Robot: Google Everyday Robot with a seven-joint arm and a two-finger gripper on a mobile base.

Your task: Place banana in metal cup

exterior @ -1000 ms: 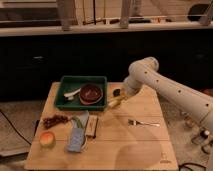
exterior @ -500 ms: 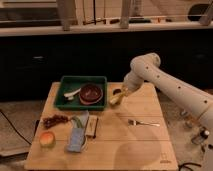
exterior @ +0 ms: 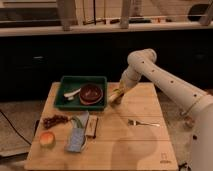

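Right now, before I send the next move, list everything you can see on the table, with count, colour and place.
banana: one, pale yellow, at the gripper, just right of the green tray
green tray: one, back left of the table
red bowl: one, dark red, inside the tray, right side
white item: one, inside the tray, left side
fork: one, silver, right of centre
grapes: one dark red bunch, left edge
round fruit: one, orange-red, front left
blue packet: one, front left of centre
metal cup: not seen
gripper: one, white arm, just right of the tray
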